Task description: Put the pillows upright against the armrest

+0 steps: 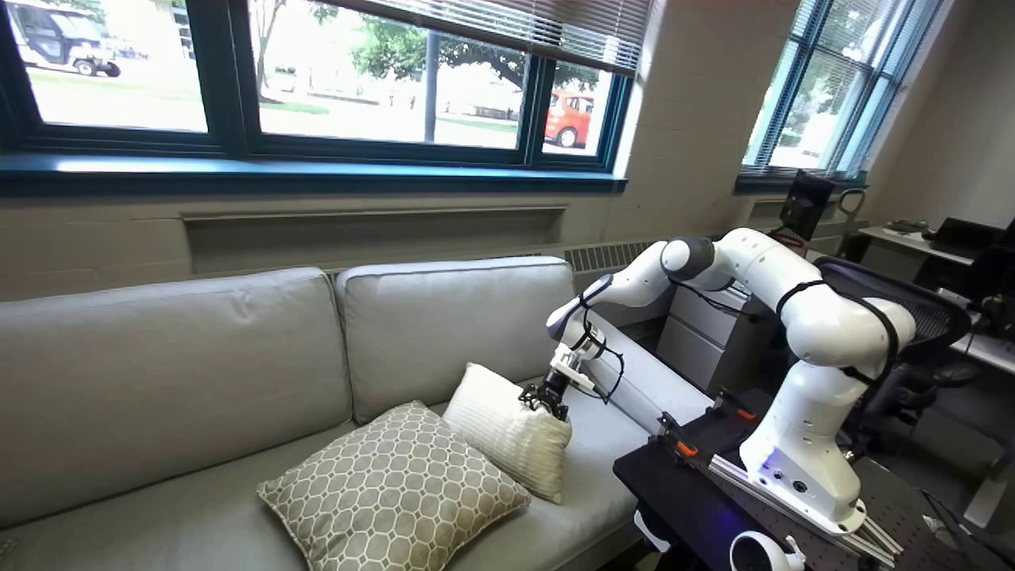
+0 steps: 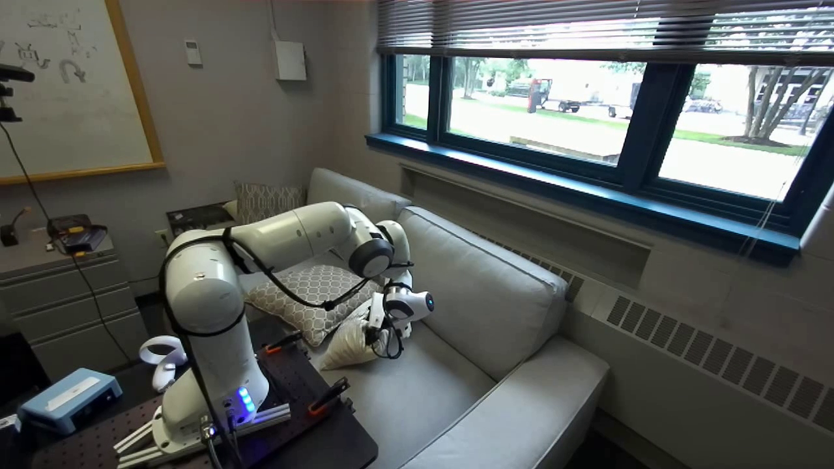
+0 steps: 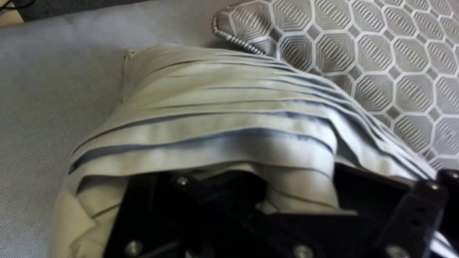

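Pale grey is the couch [image 1: 182, 396], with a wide seat [image 2: 417, 384], and its armrest [image 2: 521, 404] has no pillow leaning on it yet. On this seat lies the tan lattice pillow [image 1: 388, 492], just beside the smaller cream pillow [image 1: 499, 436]. The cream one is pinched: the gripper [image 1: 544, 404] has it bunched between its fingers [image 3: 236, 190] (probably because such softness offers no harder edge).

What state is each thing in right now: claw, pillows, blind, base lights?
Claw: closed on the cream pillow, fabric bunched
Cream pillow: tilted on the seat, apart from the armrest
Lattice pillow: lying on the seat
Far-end pillow: looks upright, partly hidden
Couch-side blind: partly lowered
Base lights: glowing blue
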You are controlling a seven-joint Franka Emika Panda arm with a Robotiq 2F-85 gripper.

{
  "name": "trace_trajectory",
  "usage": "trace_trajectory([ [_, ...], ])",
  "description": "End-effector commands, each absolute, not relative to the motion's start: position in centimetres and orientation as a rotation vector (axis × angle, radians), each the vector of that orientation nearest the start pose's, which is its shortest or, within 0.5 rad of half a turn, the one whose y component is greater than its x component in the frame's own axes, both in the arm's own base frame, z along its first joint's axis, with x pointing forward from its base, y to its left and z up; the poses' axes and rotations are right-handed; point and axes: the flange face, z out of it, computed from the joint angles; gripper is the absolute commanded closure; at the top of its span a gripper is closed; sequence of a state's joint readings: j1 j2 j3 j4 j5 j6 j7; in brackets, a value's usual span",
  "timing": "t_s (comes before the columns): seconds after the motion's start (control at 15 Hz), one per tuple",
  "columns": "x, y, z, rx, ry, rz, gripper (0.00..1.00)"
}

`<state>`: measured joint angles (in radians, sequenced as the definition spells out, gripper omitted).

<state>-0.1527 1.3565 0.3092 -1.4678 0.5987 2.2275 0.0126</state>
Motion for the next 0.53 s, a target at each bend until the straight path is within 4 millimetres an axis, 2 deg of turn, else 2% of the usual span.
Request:
trace_trajectory([
  [0.0,53.9,16.0,-8.0,-2.29,0.513,0.772,0.86],
  [0.27,53.2,19.2,-3.3,-2.284,0.429,0.752,0.97],
  [0.47,52.6,20.4,-0.6,-2.281,0.393,0.732,0.93],
])
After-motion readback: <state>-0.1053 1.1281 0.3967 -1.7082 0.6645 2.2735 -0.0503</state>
